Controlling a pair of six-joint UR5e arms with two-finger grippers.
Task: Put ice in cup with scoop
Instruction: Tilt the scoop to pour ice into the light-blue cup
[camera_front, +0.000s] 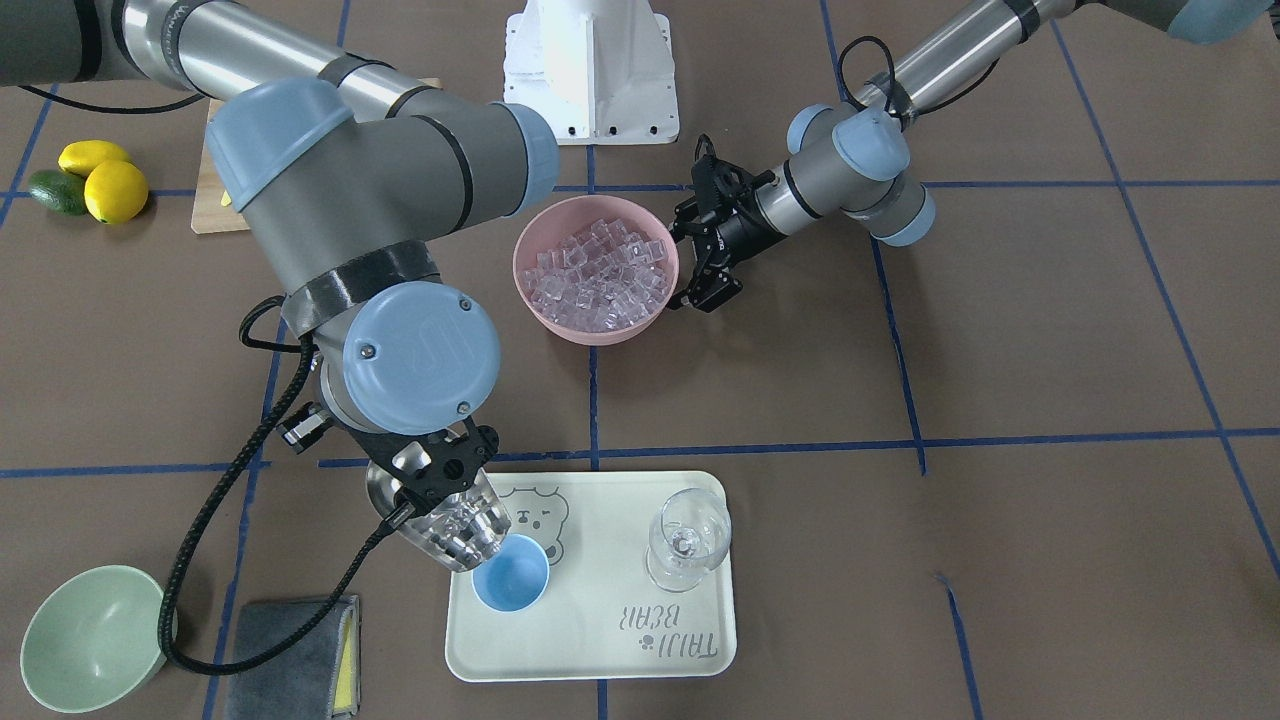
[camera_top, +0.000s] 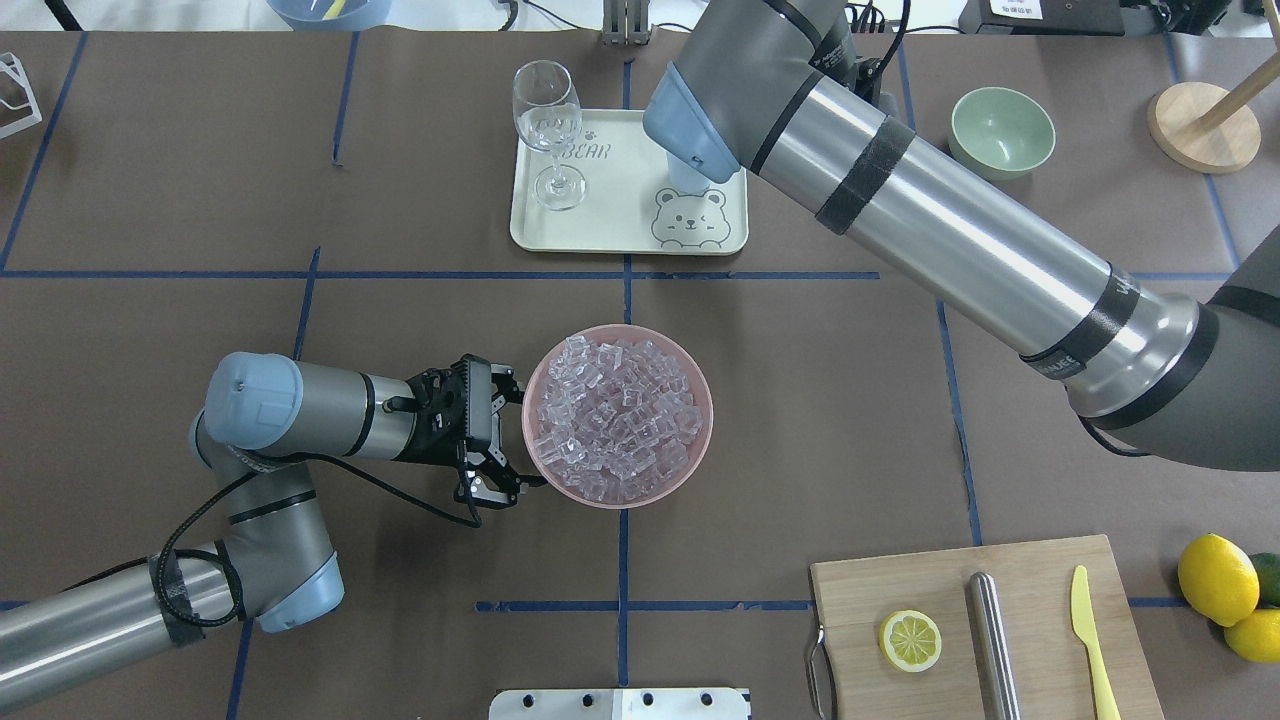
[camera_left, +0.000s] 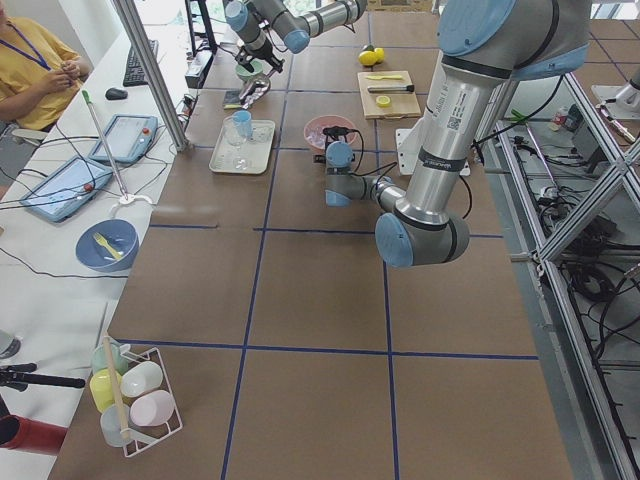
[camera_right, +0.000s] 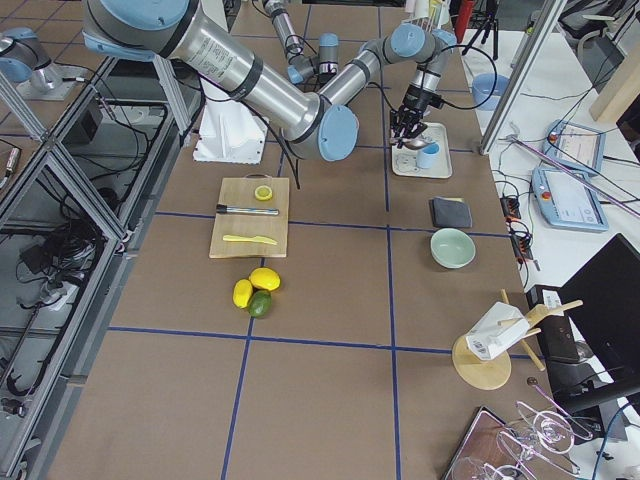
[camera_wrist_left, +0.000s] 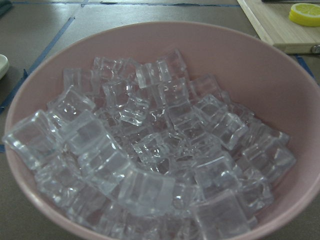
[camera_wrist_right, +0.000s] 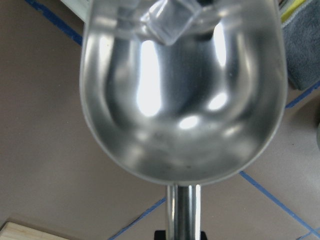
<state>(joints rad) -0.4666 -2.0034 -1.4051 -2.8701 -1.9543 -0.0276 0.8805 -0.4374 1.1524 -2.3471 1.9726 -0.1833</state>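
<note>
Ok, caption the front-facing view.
Right tool holds a shiny steel scoop of clear ice cubes above the light-blue cup on a cream tray; left tool beside the pink bowl.

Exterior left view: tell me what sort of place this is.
Probably a robotics lab, not a kitchen: an industrial arm over a table gridded with blue tape, a metal frame beside it, and an operator at a side desk with pendants.

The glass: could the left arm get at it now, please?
Probably yes. The left gripper is open beside the bowl; the glass stands at the end of the tray nearer it, and the right gripper, holding the scoop, is at the other end.
</note>
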